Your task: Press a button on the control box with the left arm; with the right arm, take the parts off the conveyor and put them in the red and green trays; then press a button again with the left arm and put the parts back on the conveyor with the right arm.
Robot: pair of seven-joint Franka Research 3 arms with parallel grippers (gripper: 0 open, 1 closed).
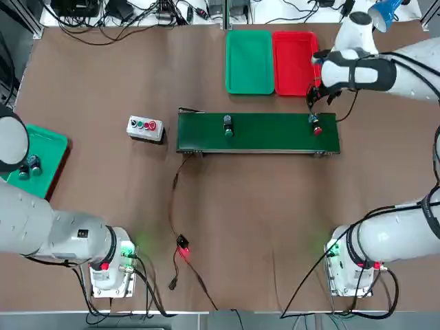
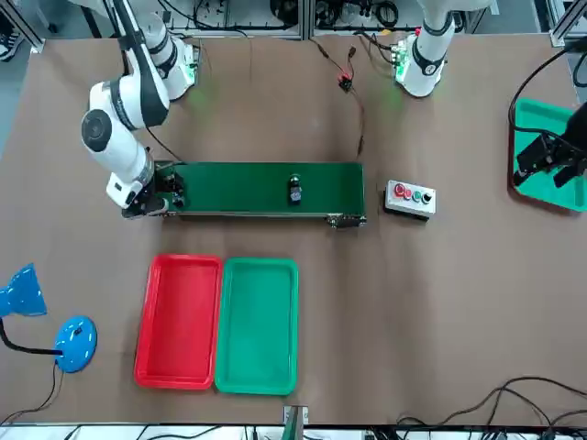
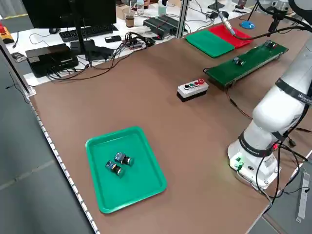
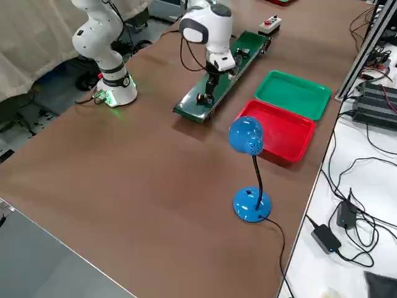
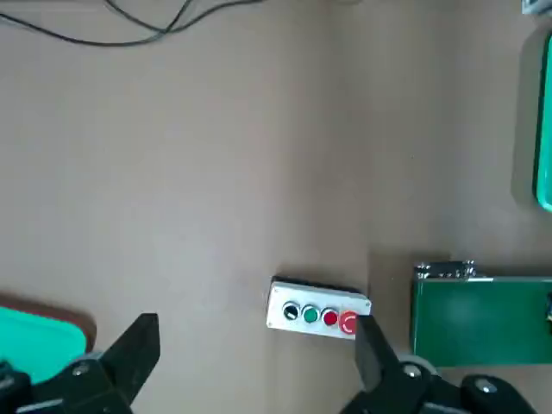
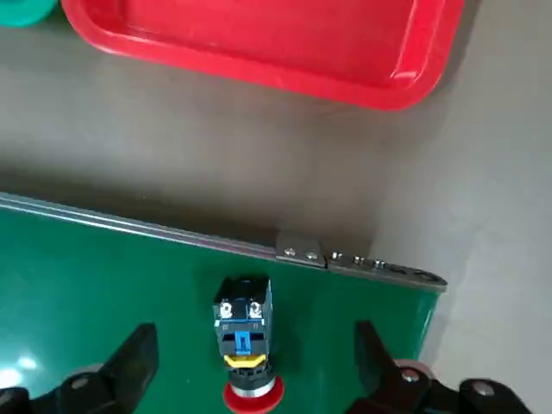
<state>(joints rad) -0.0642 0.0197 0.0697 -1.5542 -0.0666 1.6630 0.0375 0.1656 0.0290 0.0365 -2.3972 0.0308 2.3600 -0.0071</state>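
Observation:
The green conveyor carries a green-capped part near its middle and a red-capped part at its right end. My right gripper hovers open over that end. In the right wrist view the red-capped part lies between the spread fingers, untouched. The red tray and the green tray lie beyond the conveyor with nothing in them. The control box sits left of the conveyor. My left gripper is open high above the table, with the control box in view below it.
A second green tray at the table's left edge holds two small parts. A blue desk lamp stands beyond the red tray. A cable with a red-lit plug runs from the conveyor toward the arms' bases.

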